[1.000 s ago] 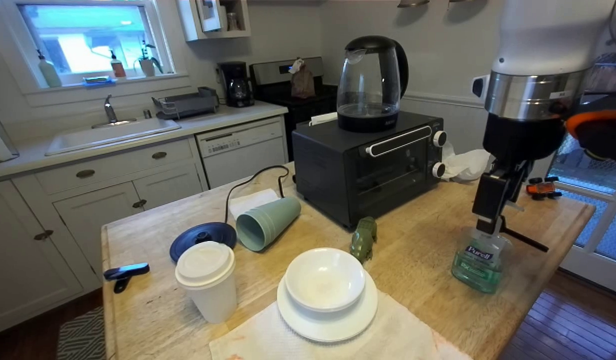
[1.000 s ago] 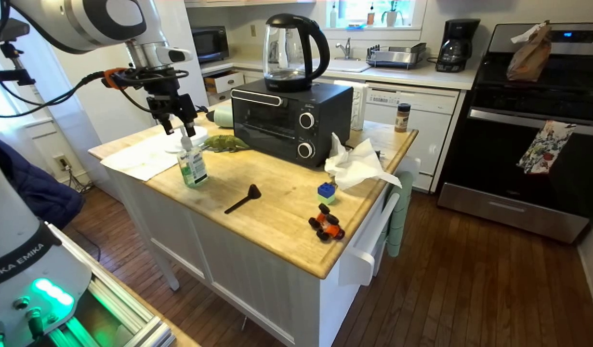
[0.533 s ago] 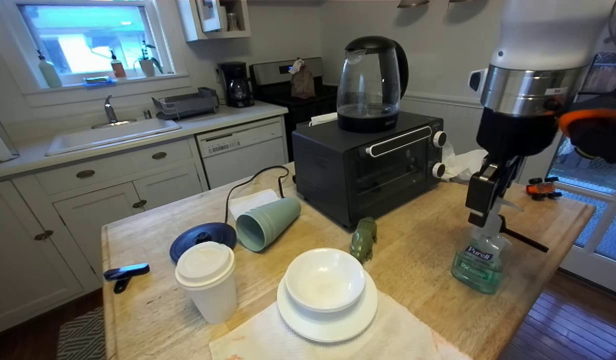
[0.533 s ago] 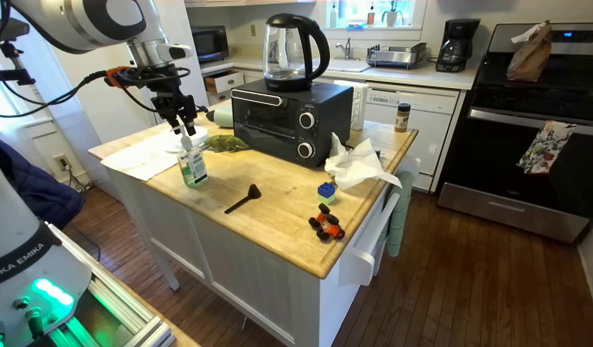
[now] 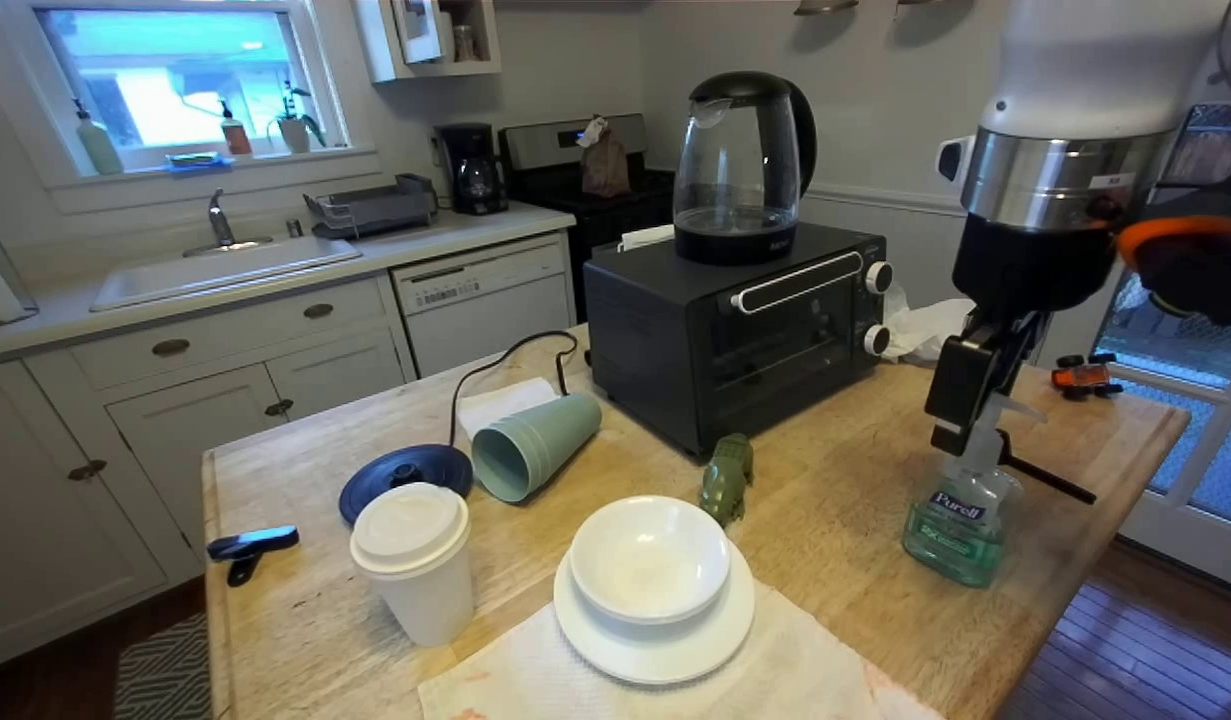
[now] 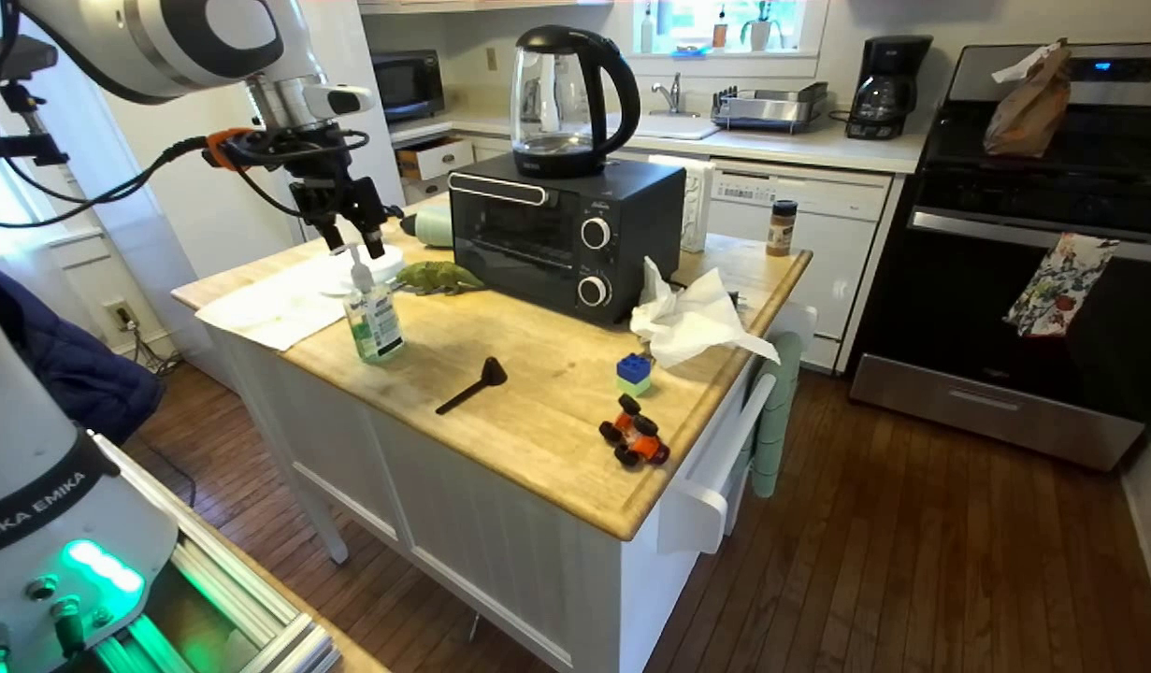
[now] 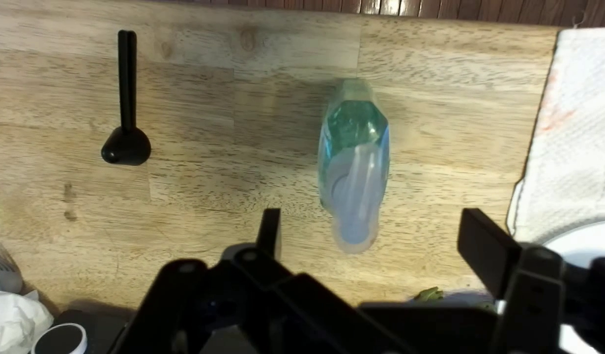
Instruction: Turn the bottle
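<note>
The bottle [image 7: 354, 147] stands upright on the bench [image 7: 209, 147], near a long edge [image 6: 463, 443]. The claw [image 7: 371, 219] hangs at its pump top [image 7: 354, 223], fingers [image 7: 484, 250] well apart; in the wrist view the pump shows between them, with wood visible on both sides. Bare wood separates the bottle from the black scoop [image 7: 128, 98] and from the white towel [image 7: 577, 123]. In both exterior views the toaster oven [image 6: 528, 234] sits farther in, the green toy reptile [image 5: 725, 480] just beside it.

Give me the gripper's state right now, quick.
Gripper: open, holding nothing; its fingers stand apart, the top of the bottle showing between them in the wrist view.
</note>
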